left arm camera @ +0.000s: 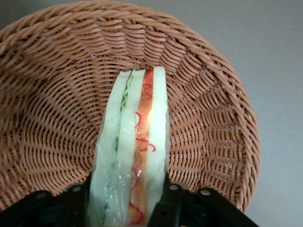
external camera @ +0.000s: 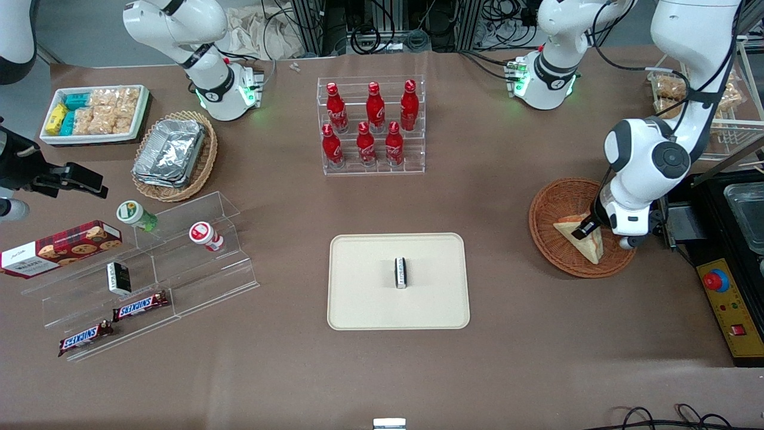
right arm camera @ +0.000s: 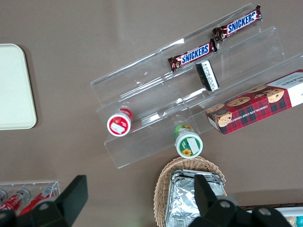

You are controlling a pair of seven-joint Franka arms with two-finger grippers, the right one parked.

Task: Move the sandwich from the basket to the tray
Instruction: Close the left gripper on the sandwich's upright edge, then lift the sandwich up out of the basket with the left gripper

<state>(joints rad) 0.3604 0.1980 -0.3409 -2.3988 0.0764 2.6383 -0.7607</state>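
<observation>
While your gripper [left arm camera: 127, 201] sat low in the wicker basket [external camera: 552, 206] near the tabletop's working-arm edge, its fingers [left arm camera: 177, 201] pinched the sandwich [left arm camera: 135, 146] upright.

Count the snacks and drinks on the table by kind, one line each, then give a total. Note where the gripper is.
Cola bottles: 6
Snickers bars: 2
Cookie boxes: 1
Lidded cups: 2
Sandwiches: 1
Total of these: 12
The gripper is in the basket, shut on the sandwich; the tray waits nearby.
</observation>
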